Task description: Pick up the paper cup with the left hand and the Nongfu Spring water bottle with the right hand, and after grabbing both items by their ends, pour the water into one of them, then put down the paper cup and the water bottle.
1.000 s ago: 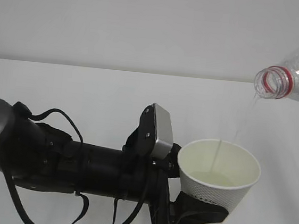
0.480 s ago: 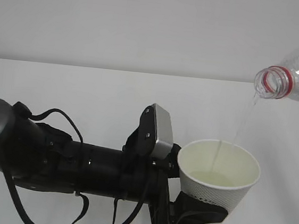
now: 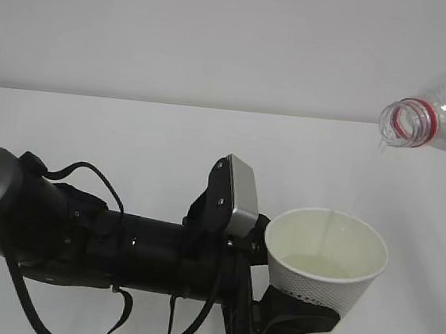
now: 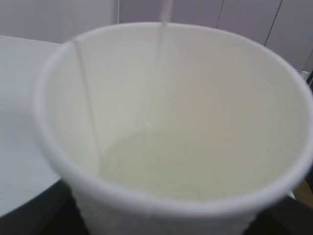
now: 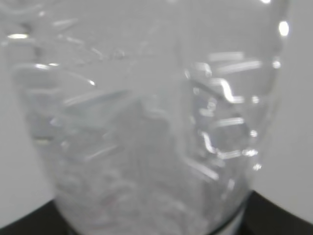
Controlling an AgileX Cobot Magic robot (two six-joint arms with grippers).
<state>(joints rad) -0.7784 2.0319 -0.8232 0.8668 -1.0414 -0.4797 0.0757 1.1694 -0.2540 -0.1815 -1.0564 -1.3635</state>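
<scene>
the nongfu spring water bottle (image 3: 444,110) lies nearly level at the upper right, its long axis running left-right, its open mouth and red neck ring pointing left and slightly down. a thin thread of the water (image 3: 329,236) falls into the paper cup (image 3: 326,266), which stands upright below and to the left, mouth up, a shallow pool inside. the left hand (image 3: 302,323) pinches the cup's lower end from the left, jaws spread around it. the right hand is out of frame outside; its wrist view shows blurred bottle (image 5: 146,122) filling the picture, seemingly clamped.
</scene>
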